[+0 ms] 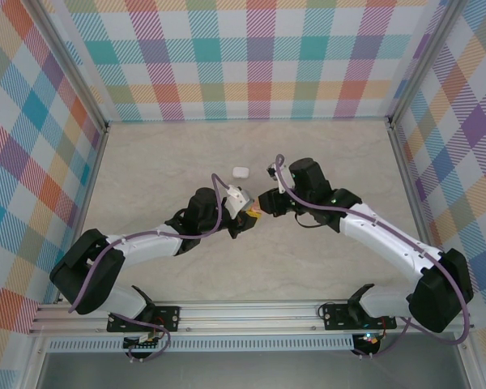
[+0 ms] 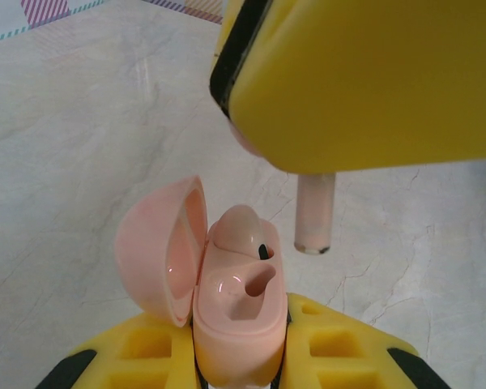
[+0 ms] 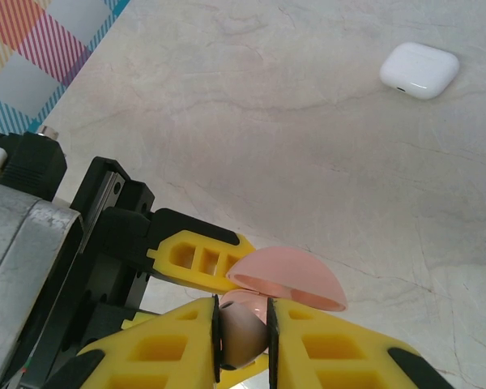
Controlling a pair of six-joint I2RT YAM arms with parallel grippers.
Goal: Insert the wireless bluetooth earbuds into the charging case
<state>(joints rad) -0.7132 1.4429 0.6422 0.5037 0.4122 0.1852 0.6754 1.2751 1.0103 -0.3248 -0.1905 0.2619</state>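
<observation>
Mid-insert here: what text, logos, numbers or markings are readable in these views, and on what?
None readable. The pink charging case, the earbud held near it and the white case on the table are plain, with no lettering. The yellow fingers of the right end effector carry no print. The plaid walls are pattern only.

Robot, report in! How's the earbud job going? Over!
Left gripper shut on open pink charging case. Right gripper shut on second earbud, stem down, not in yet. First earbud seated. Nothing blocking; white case lies apart.
</observation>
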